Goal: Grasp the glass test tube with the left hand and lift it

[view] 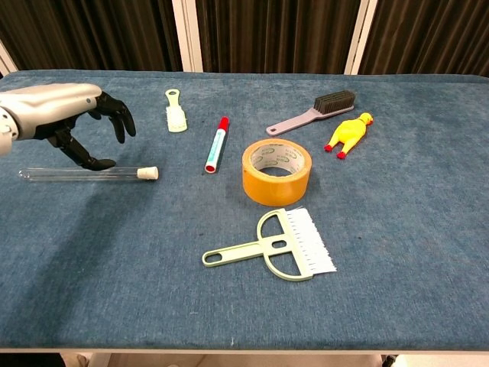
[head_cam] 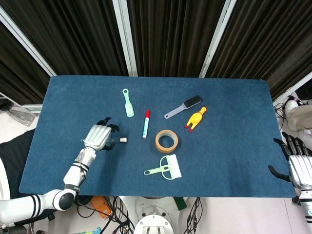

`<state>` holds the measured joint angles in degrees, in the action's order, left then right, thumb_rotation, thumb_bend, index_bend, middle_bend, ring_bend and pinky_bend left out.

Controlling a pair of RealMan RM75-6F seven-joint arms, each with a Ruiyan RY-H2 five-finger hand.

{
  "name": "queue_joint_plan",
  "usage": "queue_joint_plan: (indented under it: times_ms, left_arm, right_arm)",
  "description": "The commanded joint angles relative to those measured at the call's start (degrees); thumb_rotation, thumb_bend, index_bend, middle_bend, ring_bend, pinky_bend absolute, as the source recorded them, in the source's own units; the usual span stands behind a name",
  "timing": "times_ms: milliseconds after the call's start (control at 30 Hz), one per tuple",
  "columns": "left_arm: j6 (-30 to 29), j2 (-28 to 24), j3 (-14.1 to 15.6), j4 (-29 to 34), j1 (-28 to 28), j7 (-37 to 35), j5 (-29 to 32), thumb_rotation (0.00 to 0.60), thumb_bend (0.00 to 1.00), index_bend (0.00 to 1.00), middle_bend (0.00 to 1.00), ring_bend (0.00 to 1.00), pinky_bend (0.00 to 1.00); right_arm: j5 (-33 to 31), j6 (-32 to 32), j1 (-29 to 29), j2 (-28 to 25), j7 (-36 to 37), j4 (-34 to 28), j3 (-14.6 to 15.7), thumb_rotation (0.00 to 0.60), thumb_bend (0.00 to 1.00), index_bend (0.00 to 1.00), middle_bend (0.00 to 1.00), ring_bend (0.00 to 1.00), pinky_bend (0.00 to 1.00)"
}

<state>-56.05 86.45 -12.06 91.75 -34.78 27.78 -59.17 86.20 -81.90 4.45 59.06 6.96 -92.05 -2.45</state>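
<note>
Left hand is being held spread over test tube, nothing gripped; fingers should be lowered astride mid-tube, closed gently.
</note>
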Motion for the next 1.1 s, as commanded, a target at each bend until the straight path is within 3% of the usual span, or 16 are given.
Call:
queue_joint_plan:
  times_ms: [33, 300, 733, 1100]
  left_arm:
    - [-0.14, 0.61, 0.45, -1.03, -0.47, -0.19, 0.61, 0.600, 0.26, 0.33, 0.38, 0.09, 0.19]
    - [0.36, 2.45, 1.03, -5.35, -1.68, -3.29, -0.25, 0.600, 0.26, 0.40, 0.40, 0.10, 0.20]
    - [1.60, 4.04, 2.87, -12.92, -1.54, -9.83, -2.50, 0.600, 0.27, 0.41, 0.42, 0.10, 0.22]
    - [1.85, 4.96, 3.85, -15.15, -1.22, -11.69, -3.22, 0.600, 0.28, 0.43, 0.45, 0.12, 0.22]
  right_arm:
    - [0.04, -0.02, 0.01, 0.04, -0.05, 0.00, 0.01, 0.600, 0.36, 0.20, 0.05, 0.01, 0.00]
    - [-0.14, -0.17, -0.07, 0.02, 0.12, 0.00, -0.05, 0.600, 0.36, 0.20, 0.05, 0.01, 0.00]
    - [-0.37, -0.16, -0.12, -0.10, 0.44, 0.00, -0.13, 0.600, 0.36, 0.20, 0.05, 0.01, 0.00]
    - [-0.32, -0.11, -0.08, 0.01, 0.01, -0.04, -0.09, 0.600, 0.36, 0.20, 0.05, 0.01, 0.00]
